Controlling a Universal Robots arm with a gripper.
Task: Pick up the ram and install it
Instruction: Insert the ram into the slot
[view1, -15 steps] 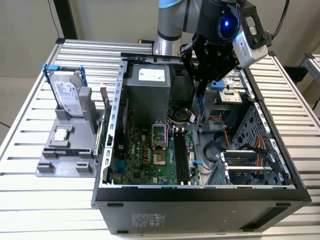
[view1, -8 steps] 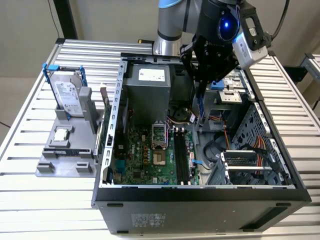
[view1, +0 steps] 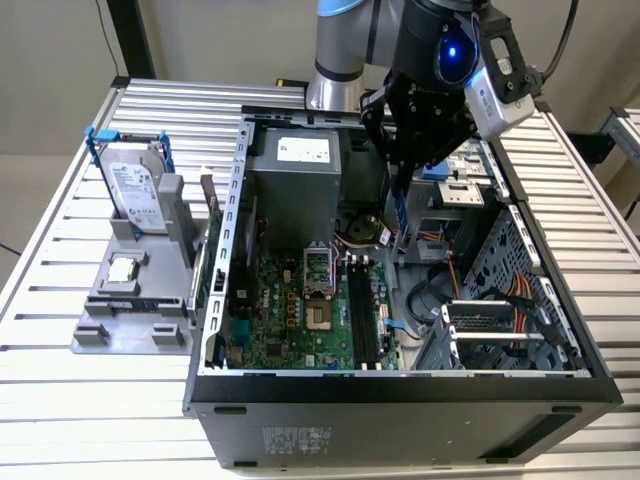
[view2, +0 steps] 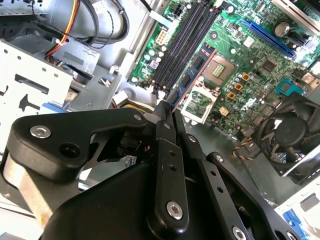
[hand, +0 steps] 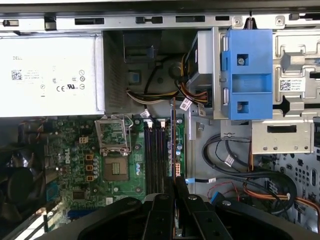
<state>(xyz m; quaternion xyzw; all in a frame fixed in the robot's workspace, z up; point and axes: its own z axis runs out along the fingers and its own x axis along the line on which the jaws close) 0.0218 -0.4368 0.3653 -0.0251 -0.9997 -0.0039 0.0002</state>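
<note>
My gripper (view1: 402, 172) hangs over the open computer case (view1: 225, 250), shut on the ram (view1: 401, 215). The ram is a thin dark blue-green stick that stands on edge and reaches down from the fingertips. It hangs above the black memory slots (view1: 362, 310) of the green motherboard (view1: 270, 310), clear of them and toward the back. In the second wrist view the ram (view2: 192, 72) runs out from the gripper (view2: 167, 107) beside the slots (view2: 182, 42). The first wrist view gives the ram (hand: 174, 145) edge-on, just off the slots (hand: 155, 155), above the gripper (hand: 175, 186).
A grey power supply (view1: 295, 180) fills the back of the case. A processor socket (view1: 318, 300) lies beside the slots. Drive bays and cables (view1: 500, 300) crowd the exterior view's right. Outside the case, a grey fixture (view1: 130, 330) holds a hard drive in a blue bracket (view1: 135, 190) and a square chip (view1: 123, 268).
</note>
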